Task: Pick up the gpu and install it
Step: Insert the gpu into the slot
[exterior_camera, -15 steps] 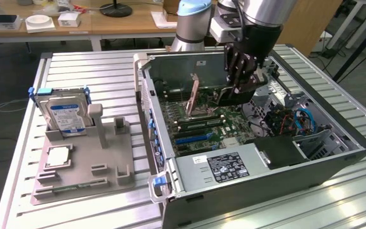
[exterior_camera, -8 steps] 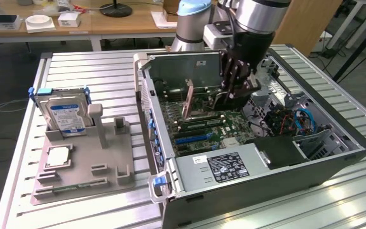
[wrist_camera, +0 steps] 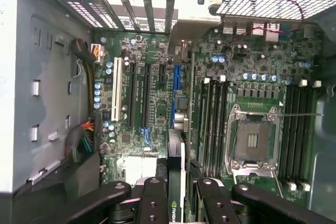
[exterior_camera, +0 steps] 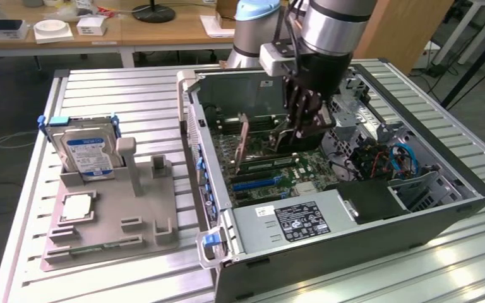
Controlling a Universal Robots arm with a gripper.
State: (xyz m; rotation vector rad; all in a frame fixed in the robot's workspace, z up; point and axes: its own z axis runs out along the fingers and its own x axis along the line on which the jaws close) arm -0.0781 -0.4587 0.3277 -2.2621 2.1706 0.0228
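Fingers (wrist_camera: 154, 203) pinched the gpu (wrist_camera: 175, 192) edge-on between them, inside the open computer case (exterior_camera: 428, 218). The motherboard (wrist_camera: 157, 108) lay beneath the fingers, its blue slot (wrist_camera: 177, 77) just beyond the card's far edge.

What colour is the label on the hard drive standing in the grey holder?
The label is blue and white; the exterior view shows it best.

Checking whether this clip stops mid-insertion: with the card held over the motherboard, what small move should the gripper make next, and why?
Probably a slow, straight descent toward the board. The gripper is shut on the gpu inside the open case. In the wrist view the card's edge appears in line with the blue slot, but it does not look seated yet.
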